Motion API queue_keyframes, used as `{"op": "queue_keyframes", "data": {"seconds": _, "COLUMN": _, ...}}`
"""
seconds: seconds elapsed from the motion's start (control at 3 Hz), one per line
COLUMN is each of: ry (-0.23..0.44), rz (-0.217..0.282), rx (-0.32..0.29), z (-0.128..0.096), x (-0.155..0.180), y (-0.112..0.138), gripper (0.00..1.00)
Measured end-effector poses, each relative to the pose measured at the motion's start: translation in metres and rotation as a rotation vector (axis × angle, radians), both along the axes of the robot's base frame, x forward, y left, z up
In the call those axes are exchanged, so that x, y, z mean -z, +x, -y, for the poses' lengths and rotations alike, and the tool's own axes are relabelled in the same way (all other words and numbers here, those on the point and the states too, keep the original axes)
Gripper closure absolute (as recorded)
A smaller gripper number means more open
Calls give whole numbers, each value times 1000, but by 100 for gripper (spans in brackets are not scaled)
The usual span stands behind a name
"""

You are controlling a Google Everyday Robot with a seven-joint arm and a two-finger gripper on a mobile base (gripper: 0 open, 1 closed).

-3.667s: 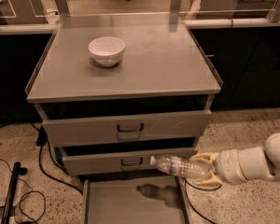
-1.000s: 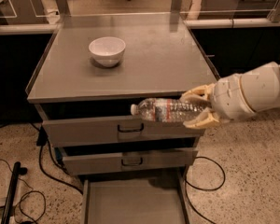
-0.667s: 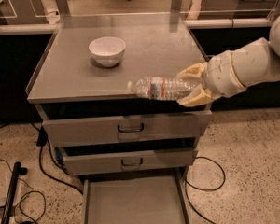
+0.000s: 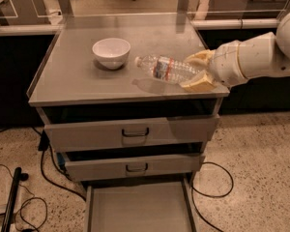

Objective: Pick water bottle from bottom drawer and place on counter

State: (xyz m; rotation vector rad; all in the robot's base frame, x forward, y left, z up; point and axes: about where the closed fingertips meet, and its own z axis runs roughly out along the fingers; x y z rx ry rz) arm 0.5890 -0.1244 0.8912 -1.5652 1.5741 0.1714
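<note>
The water bottle (image 4: 165, 69) is a clear crinkled bottle with a reddish-white label. It lies sideways in the air just above the counter (image 4: 77, 81), cap end pointing left toward the bowl, with its shadow on the top below. My gripper (image 4: 199, 71) comes in from the right over the counter's right side, and its cream fingers (image 4: 197, 83) are shut on the bottle's base end. The bottom drawer (image 4: 140, 209) stands pulled open at the foot of the cabinet, its flat grey floor bare.
A white bowl (image 4: 111, 52) stands on the counter's back left, close to the bottle's cap. The two upper drawers (image 4: 130, 133) are slightly ajar. Black cables (image 4: 48, 175) lie on the speckled floor at left and right of the cabinet.
My gripper has lifted the bottle from in front of the drawers up over the counter's front edge, and it now hangs above the counter top near the bowl.
</note>
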Motion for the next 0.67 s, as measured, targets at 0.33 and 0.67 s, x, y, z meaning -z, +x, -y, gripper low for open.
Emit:
{"op": "queue_keyframes", "data": {"seconds": 0.33, "ry": 22, "rz": 0, "rx": 26, "z": -6, "x": -2, "y": 18, "gripper": 100}}
{"op": "queue_keyframes", "data": {"seconds": 0.67, "ry": 7, "rz": -6, "rx": 43, "z": -12, "x": -3, "y": 38, "gripper": 100}}
